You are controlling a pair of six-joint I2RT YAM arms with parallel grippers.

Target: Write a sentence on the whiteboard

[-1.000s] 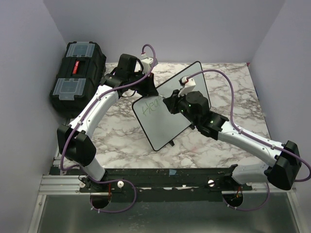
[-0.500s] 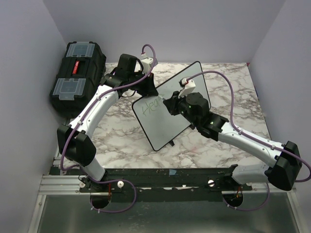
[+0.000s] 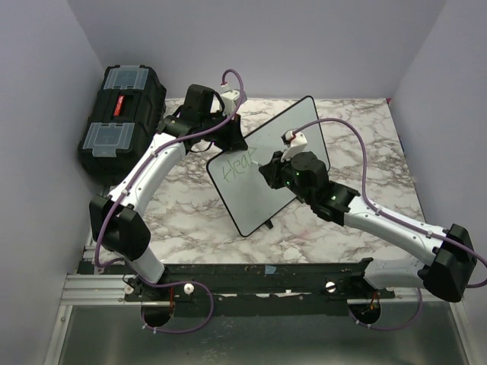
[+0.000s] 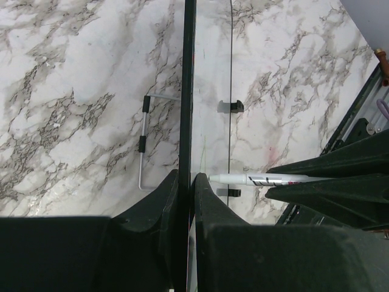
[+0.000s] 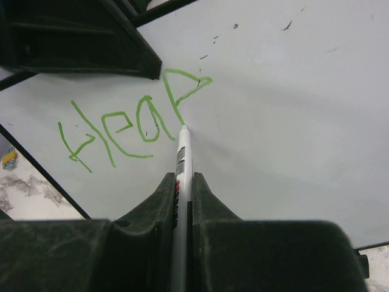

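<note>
The whiteboard (image 3: 262,199) stands tilted on the marble table, propped up at its far-left edge, where my left gripper (image 3: 230,141) is shut on it. In the left wrist view the board (image 4: 188,73) is edge-on between the jaws of the left gripper (image 4: 186,177). My right gripper (image 5: 183,177) is shut on a white marker (image 5: 181,157), whose tip touches the board (image 5: 292,121) at the foot of the last green letter. The sentence (image 5: 130,118) reads about "Heap" in green, also seen as the sentence (image 3: 237,166) from above.
A black toolbox (image 3: 122,112) sits at the far left beside the wall. The board's wire stand (image 4: 142,146) rests on the marble table (image 3: 190,209). Purple-grey walls close in the left, back and right. A metal rail (image 3: 251,281) runs along the near edge.
My right gripper has slid down the board toward the near side with the marker, drawing the stem of the last letter. The left gripper and the board have stayed still.
</note>
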